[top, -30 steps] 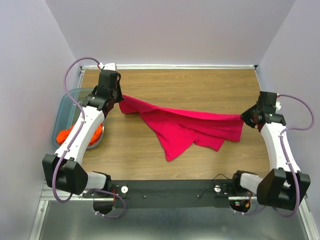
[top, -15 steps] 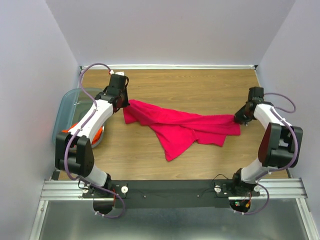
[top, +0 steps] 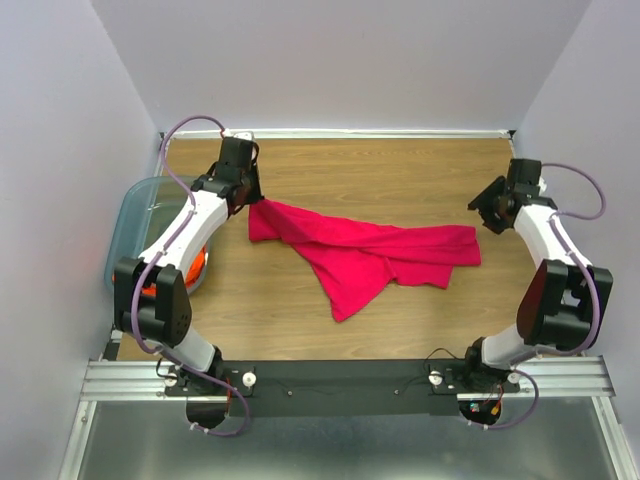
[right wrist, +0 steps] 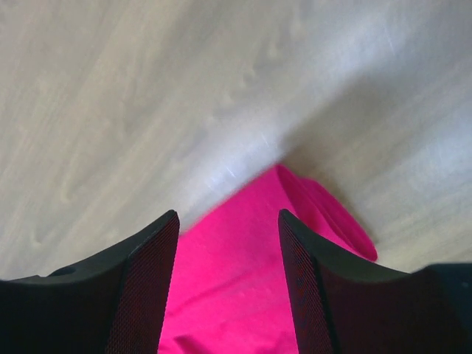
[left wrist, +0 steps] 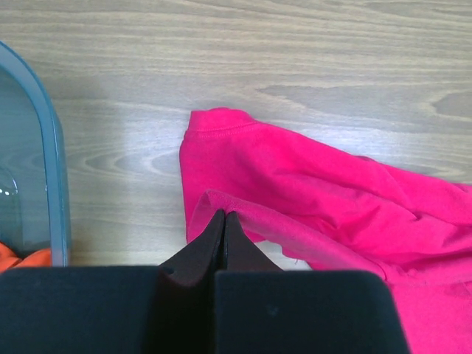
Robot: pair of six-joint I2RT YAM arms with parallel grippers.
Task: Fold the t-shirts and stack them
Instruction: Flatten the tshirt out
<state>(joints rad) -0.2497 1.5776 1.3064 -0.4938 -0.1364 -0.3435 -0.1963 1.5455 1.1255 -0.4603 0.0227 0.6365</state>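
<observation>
The magenta-pink t-shirt point(top: 370, 250) lies crumpled across the middle of the wooden table. My left gripper point(top: 252, 197) is at its far left corner. In the left wrist view the fingers point(left wrist: 224, 215) are pressed together on a raised fold of the pink hem point(left wrist: 243, 210). My right gripper point(top: 488, 210) hovers just past the shirt's right end, jaws apart, with the pink cloth point(right wrist: 236, 280) lying loose below and between them point(right wrist: 228, 215). The orange t-shirt point(top: 197, 266) sits bunched in the bin, mostly hidden by my left arm; a scrap of it point(left wrist: 22, 259) shows in the wrist view.
A translucent blue-grey plastic bin point(top: 130, 215) stands at the table's left edge, its rim point(left wrist: 53, 169) close beside my left gripper. Walls enclose the table at the back and on both sides. The arm bases and a black rail run along the near edge.
My right gripper has opened and let go of the shirt's right end, which now rests on the table. The left gripper, still shut on the cloth, shifted slightly.
</observation>
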